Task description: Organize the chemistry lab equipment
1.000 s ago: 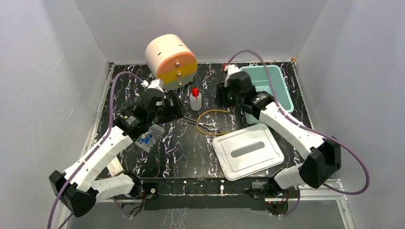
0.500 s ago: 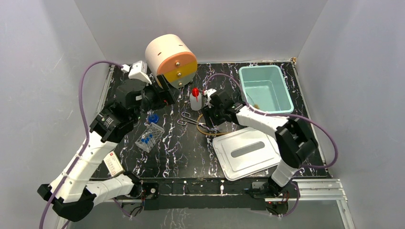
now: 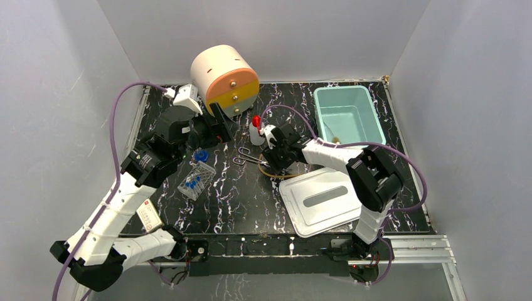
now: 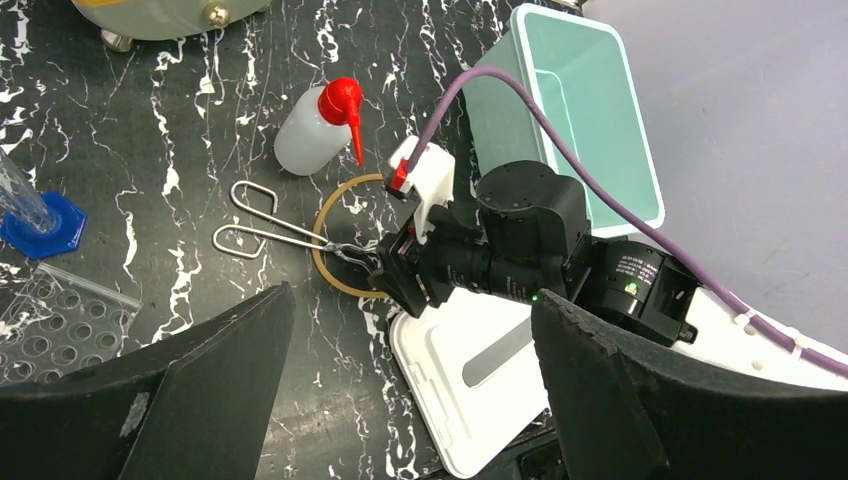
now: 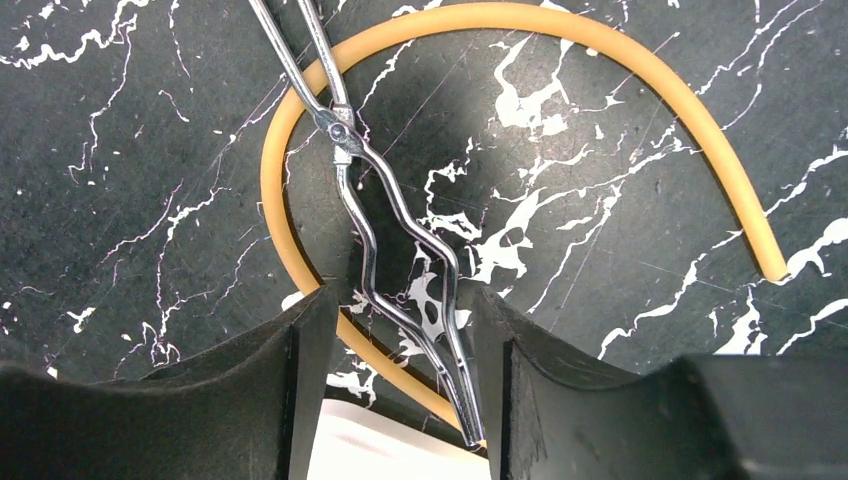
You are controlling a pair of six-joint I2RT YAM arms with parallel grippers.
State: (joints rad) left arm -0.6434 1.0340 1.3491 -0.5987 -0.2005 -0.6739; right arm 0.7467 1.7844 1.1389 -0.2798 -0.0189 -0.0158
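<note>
The metal forceps (image 5: 390, 240) lie on the black marble table across the tan tubing loop (image 5: 520, 20). My right gripper (image 5: 405, 370) is low over them and open. Its fingers (image 5: 300, 390) stand on either side of the forceps' tips, with a gap on each side. From above, that gripper (image 3: 274, 162) covers part of the loop. The white squeeze bottle (image 3: 256, 130) with its red nozzle stands just behind. The clear tube rack (image 3: 196, 179) holds blue-capped test tubes. My left gripper (image 3: 219, 130) hovers near the drum, wide open and empty (image 4: 410, 400).
The cream-orange drum unit (image 3: 226, 78) stands at the back left. The teal bin (image 3: 376, 125) is at the back right, and its white lid (image 3: 323, 199) lies in front of the right gripper. A blue-based cylinder (image 3: 201, 155) stands next to the rack.
My right arm swung from the teal bin down to the forceps and tubing. My left arm lifted away from the rack, uncovering the blue-based cylinder.
</note>
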